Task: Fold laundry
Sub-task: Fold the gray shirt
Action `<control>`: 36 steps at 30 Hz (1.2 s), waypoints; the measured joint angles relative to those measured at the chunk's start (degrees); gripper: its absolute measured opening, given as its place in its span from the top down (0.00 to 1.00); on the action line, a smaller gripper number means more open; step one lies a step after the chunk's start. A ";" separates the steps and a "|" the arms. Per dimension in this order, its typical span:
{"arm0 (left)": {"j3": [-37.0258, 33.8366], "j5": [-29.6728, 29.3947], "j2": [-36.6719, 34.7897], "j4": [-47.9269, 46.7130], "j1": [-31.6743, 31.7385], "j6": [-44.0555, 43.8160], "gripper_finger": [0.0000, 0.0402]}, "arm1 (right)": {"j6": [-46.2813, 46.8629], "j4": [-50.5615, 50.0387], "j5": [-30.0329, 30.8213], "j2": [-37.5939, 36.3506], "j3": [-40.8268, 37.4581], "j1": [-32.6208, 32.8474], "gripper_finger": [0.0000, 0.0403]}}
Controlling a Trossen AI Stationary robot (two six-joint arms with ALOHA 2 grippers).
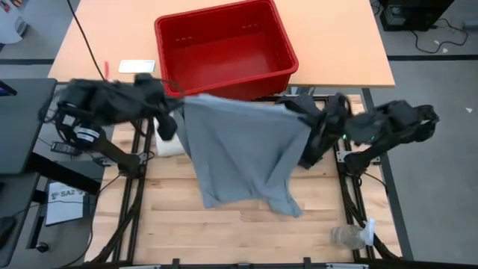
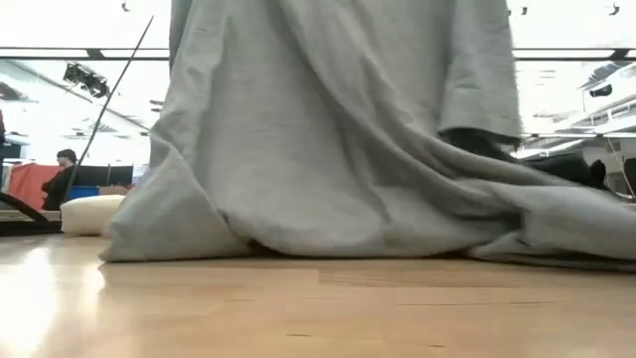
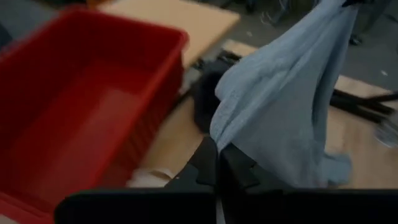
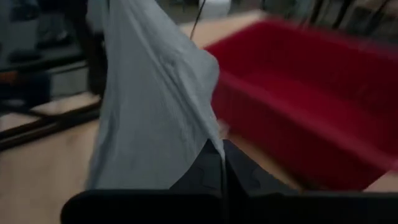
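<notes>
I'm holding the light grey T-shirt (image 1: 243, 153) mid-frame, left end effector (image 1: 173, 112) and right end effector (image 1: 308, 123) both clamped tight on its top corners; it's hanging soft, limp.

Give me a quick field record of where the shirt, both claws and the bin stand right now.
garment: light grey cotton T-shirt, stretched between both claws, lower edge trailing on the wooden table
left claw: shut on one top corner of the shirt
right claw: shut on the other top corner
bin: red plastic bin, empty, behind the shirt
</notes>
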 joint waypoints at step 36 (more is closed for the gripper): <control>-2.49 33.00 -0.72 2.28 -16.50 -14.66 0.99 | 12.96 -17.51 -38.12 12.44 24.17 5.44 1.00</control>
